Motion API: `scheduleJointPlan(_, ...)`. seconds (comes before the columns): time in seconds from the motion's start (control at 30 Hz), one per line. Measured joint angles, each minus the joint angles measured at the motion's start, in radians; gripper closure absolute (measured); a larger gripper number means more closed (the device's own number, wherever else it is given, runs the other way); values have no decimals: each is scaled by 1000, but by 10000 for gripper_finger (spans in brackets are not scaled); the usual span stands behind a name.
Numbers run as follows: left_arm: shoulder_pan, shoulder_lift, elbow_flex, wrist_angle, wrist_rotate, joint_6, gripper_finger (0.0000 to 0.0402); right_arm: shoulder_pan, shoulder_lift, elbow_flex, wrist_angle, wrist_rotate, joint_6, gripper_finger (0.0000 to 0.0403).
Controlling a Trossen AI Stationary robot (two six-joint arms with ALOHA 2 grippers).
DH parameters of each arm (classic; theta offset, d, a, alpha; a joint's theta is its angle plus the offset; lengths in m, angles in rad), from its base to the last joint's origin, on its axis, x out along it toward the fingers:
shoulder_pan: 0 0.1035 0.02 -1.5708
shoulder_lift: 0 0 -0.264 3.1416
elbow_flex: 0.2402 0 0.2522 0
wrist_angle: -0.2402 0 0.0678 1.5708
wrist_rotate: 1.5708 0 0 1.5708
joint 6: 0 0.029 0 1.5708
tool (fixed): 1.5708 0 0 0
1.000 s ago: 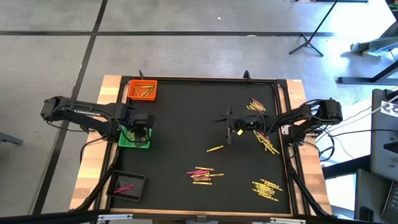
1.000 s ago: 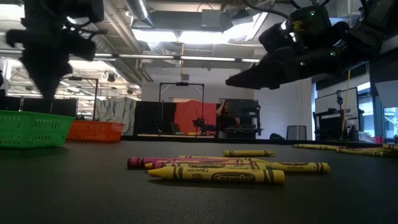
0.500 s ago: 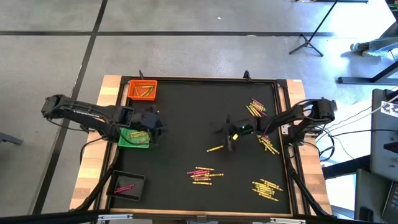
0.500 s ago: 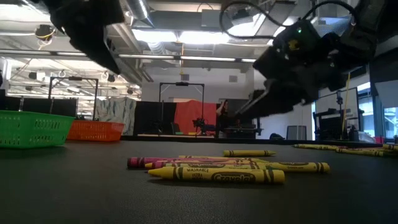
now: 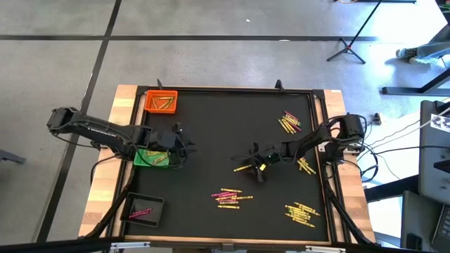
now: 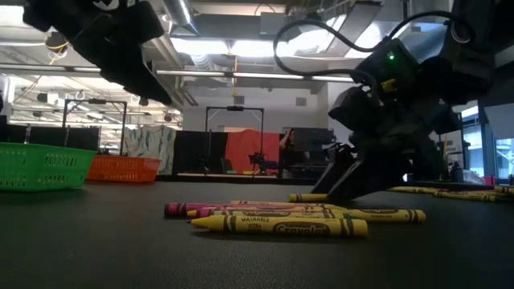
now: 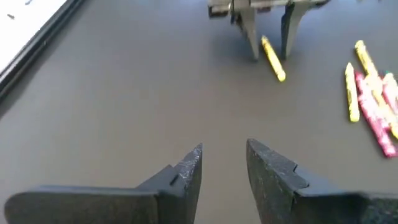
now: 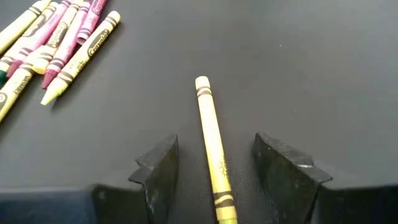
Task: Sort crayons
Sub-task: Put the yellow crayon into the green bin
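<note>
A single yellow crayon [image 8: 212, 140] lies flat on the black mat near the table's middle [image 5: 244, 169]. My right gripper [image 8: 214, 167] is open and low over the mat, one finger on each side of this crayon without touching it; the low view shows its fingertips [image 6: 344, 186] close to the mat. My left gripper [image 5: 181, 144] is open and empty, raised above the mat just right of the green tray [image 5: 150, 157]. Its wrist view shows bare mat between its fingers [image 7: 224, 158]. Several heaps of yellow and pink crayons [image 5: 228, 197] lie on the mat.
An orange tray [image 5: 161, 101] with crayons stands at the far left, and a black tray [image 5: 144, 209] with pink crayons at the near left. More crayon heaps lie at the far right [image 5: 290, 121], right [image 5: 304, 166] and near right [image 5: 302, 213]. A raised frame edges the mat.
My right gripper has come down and toward the near edge, ending low over the lone yellow crayon with its fingers astride it. My left gripper has gone from above the green tray toward the table's right and tipped up from pointing down to slanting forward.
</note>
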Motion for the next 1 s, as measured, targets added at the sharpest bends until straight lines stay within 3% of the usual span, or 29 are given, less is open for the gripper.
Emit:
scheduleJointPlan(0.2,0,0,-47,121,1,52,294,0,20,1,16,5,5,222)
scheduleJointPlan(0.63,0,0,-50,151,13,74,294,0,23,0,-1,42,-3,386)
scheduleJointPlan(1.0,0,9,-50,248,0,119,294,0,-19,-6,28,40,-10,379)
